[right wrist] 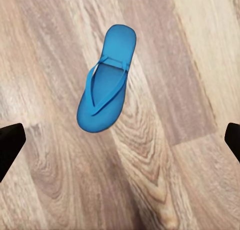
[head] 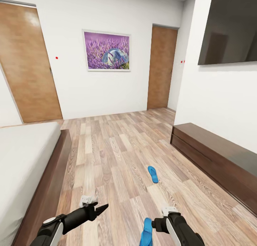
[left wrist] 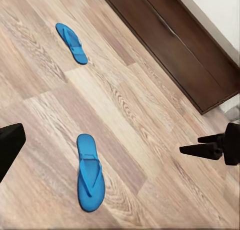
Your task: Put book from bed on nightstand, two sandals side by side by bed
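Note:
Two bright blue sandals lie apart on the wood-plank floor. One sandal [head: 153, 174] [left wrist: 71, 42] is out in the middle of the room. The other sandal [head: 146, 233] [left wrist: 90, 172] [right wrist: 106, 87] lies flat just below my right gripper [head: 154, 224] [right wrist: 120, 142], which hangs open over it, its fingers spread wide and not touching it. My left gripper [head: 101, 208] [left wrist: 120, 145] is open and empty above the floor, left of that sandal. The bed [head: 53, 174] with its pale mattress runs along the left. The book and the nightstand are out of view.
A long low dark-wood cabinet [head: 217, 160] [left wrist: 175, 44] stands against the right wall under a black TV [head: 230, 26]. Two wooden doors [head: 26, 62] and a lavender picture [head: 107, 50] are on the far wall. Open floor stretches between bed and cabinet.

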Available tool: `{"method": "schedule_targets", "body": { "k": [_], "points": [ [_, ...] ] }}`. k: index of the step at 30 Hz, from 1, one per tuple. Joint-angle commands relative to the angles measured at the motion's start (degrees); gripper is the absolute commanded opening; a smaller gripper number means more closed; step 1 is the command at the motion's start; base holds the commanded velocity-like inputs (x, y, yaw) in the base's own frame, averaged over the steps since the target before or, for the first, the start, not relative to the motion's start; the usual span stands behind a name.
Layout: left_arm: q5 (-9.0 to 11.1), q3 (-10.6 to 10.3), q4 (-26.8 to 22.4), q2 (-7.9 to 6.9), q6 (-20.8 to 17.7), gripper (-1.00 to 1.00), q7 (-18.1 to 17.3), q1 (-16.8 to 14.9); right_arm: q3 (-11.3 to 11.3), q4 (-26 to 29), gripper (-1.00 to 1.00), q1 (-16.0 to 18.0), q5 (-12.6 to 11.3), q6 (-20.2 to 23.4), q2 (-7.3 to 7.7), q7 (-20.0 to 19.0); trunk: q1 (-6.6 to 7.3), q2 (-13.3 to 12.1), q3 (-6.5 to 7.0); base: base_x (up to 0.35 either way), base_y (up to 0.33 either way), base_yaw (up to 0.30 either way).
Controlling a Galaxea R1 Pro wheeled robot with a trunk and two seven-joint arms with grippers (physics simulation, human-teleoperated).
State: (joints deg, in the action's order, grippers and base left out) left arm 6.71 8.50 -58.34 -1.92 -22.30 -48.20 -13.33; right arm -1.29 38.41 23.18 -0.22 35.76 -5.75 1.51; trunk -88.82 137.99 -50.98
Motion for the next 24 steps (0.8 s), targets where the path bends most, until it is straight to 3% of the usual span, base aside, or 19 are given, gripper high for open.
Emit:
{"method": "schedule_targets", "body": {
  "k": [1,13,24],
  "points": [
    [0.4,0.0,0.0,-0.04,-0.7,1.00,-0.2,0.0,-0.1,0.1,1.00,0.0,0.0,0.3,-0.05,0.2,-0.21,0.4,-0.24,0.000,0.000,0.000],
    [0.5,0.1,0.0,-0.15,-1.3,1.00,-0.6,0.0,-0.1,0.1,1.00,0.0,0.0,0.3,-0.05,0.2,-2.85,5.3,-2.40,0.000,0.000,0.000],
    [0.5,0.1,0.0,-0.11,-1.3,1.00,-0.6,0.0,-0.1,0.1,1.00,0.0,0.0,0.3,-0.05,0.2,-3.13,5.4,-4.84,0.000,0.000,0.000]
  ]
}}
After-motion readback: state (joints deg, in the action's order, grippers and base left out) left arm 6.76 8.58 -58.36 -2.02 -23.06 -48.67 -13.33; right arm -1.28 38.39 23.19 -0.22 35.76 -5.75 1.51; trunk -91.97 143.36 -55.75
